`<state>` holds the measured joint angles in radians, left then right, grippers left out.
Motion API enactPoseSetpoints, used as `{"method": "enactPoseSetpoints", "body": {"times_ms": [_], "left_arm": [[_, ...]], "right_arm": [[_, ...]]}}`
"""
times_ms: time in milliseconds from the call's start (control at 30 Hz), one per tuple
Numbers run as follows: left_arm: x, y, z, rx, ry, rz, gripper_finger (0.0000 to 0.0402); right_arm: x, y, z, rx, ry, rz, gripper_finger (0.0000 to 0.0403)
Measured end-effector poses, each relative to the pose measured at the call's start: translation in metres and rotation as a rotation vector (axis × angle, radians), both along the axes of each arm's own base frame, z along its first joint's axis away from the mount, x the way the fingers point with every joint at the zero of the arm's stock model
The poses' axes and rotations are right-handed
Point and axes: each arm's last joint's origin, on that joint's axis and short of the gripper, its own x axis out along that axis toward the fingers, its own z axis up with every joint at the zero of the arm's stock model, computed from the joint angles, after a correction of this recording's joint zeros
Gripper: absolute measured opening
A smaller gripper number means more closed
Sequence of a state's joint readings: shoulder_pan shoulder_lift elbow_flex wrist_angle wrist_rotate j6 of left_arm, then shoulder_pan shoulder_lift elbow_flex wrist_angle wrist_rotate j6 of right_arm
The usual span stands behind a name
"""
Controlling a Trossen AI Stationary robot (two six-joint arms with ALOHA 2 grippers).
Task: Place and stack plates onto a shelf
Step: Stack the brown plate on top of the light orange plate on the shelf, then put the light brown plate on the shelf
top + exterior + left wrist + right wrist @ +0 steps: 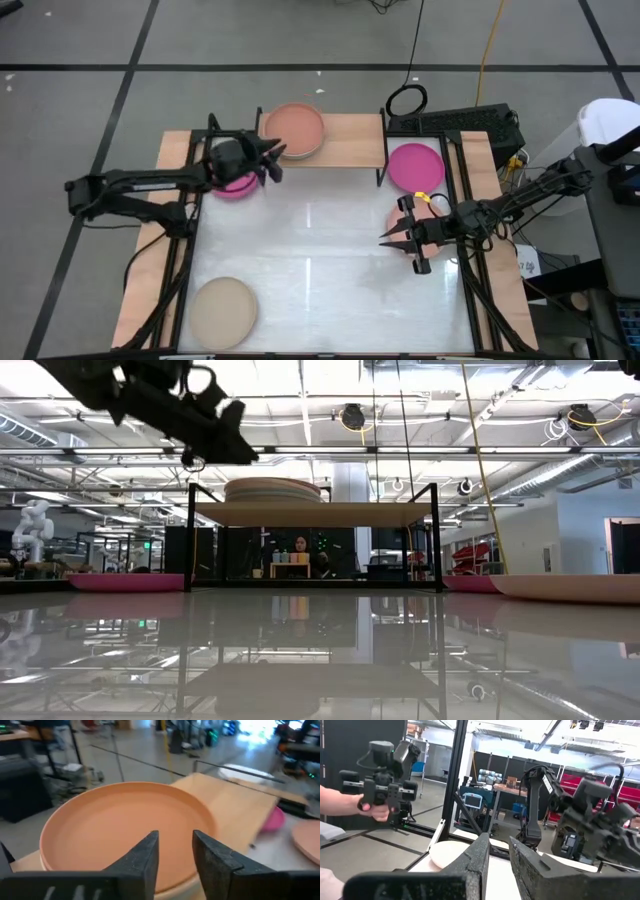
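Observation:
The shelf stands at the table's far middle, with a wooden top and black legs. A stack of plates topped by a peach-orange one rests on its left half. My left gripper hovers open at that stack's near-left rim, nothing between its fingers. Under its arm a magenta plate lies on the table. Another magenta plate lies right of the shelf. My right gripper hangs narrowly open and empty above the table beside a pale pink plate.
A beige plate lies at the near left corner. The shelf's right half is bare wood. In the right wrist view a person's hand holds a device beyond the table. Cables and a black box sit at the far right.

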<state>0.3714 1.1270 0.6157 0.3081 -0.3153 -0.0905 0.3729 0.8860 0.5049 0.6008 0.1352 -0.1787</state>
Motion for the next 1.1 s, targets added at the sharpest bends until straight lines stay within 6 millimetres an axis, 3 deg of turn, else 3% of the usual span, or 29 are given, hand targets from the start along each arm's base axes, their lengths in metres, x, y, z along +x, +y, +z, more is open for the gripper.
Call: {"method": "enactPoseSetpoints", "body": {"times_ms": [167,333,800,1100], "left_arm": [[0.006,0.008,-0.011,0.017,-0.08,0.072,0.006],[0.009,0.009,-0.021,0.001,-0.029,0.088,0.0007],[0.007,0.008,-0.031,-0.06,0.05,0.103,0.0004],[0.002,0.004,0.0,0.047,-0.143,0.061,0.0004]], "right_arm": [[0.0,0.0,-0.001,0.0,0.007,0.001,0.0057],[0.0,0.0,-0.002,0.0,0.025,0.004,0.0057],[-0.003,-0.001,-0.012,0.004,-0.004,0.002,0.0057],[-0.005,-0.002,-0.016,0.012,-0.025,0.001,0.0057]]}}
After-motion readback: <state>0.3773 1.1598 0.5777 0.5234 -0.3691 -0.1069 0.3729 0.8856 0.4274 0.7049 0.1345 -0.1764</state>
